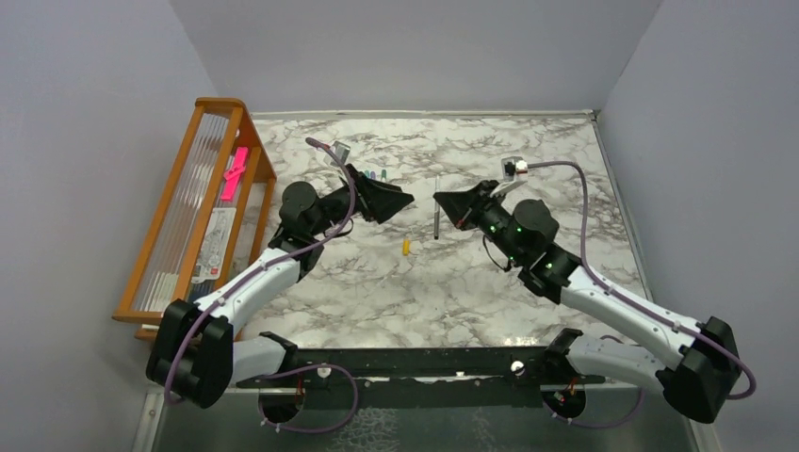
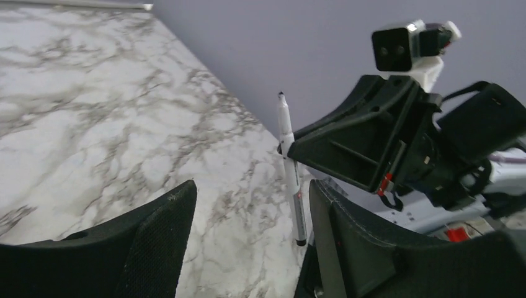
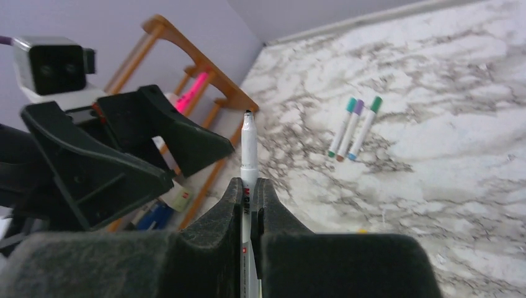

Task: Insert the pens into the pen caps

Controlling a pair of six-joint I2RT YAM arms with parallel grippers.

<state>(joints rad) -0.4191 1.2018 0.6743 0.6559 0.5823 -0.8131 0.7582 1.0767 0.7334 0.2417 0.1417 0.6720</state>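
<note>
My right gripper [image 3: 248, 183] is shut on a thin white pen [image 3: 249, 146], whose bare dark tip points up and away past the fingers. From above, that pen [image 1: 437, 213] lies in line with the table's depth at the right gripper [image 1: 445, 203]. Facing it a short way to the left, my left gripper [image 1: 403, 201] is open; its jaws [image 2: 251, 192] hold nothing, and the held pen [image 2: 290, 162] stands just beyond them. Three capped pens [image 3: 352, 128] with teal, purple and green caps lie side by side on the marble. A small orange-yellow cap [image 1: 406, 246] lies loose below the grippers.
A wooden rack [image 1: 203, 188] stands along the left wall with a bright pink strip [image 1: 234, 172] and other items in it. Grey walls close the table [image 1: 565, 169] at the back and on both sides.
</note>
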